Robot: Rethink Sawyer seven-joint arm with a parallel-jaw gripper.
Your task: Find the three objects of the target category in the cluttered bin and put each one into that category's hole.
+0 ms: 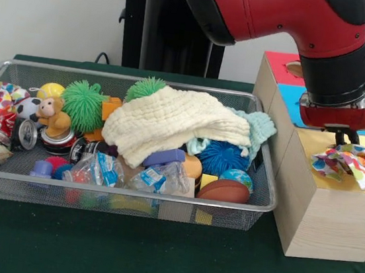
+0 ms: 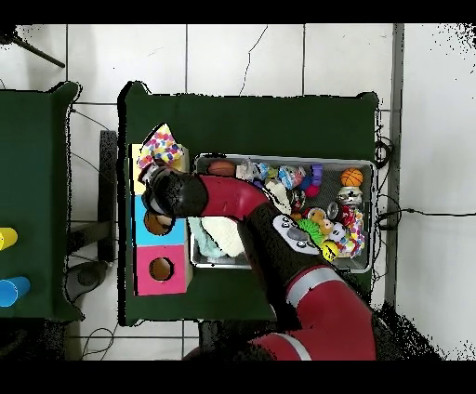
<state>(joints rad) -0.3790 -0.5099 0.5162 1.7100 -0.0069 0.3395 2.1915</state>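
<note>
My gripper (image 1: 346, 140) hangs over the yellow-topped wooden box (image 1: 323, 214) at the right. It is shut on a polka-dot cloth (image 1: 352, 164) that hangs bunched at the box top and hides its hole. In the overhead view this cloth (image 2: 163, 147) shows at the same box (image 2: 138, 182), beside my black wrist. A second polka-dot cloth (image 1: 4, 96) lies at the far left end of the wire-mesh bin (image 1: 129, 193), and also shows in the overhead view (image 2: 349, 240). I see no third one.
A cream waffle cloth (image 1: 170, 125) drapes over the bin's middle, with a mint knitted cloth (image 1: 260, 129) beside it. Balls, cans, a toy monkey and packets fill the bin. The blue-topped box (image 1: 290, 100) and red-topped box (image 1: 278, 65) stand behind the yellow one.
</note>
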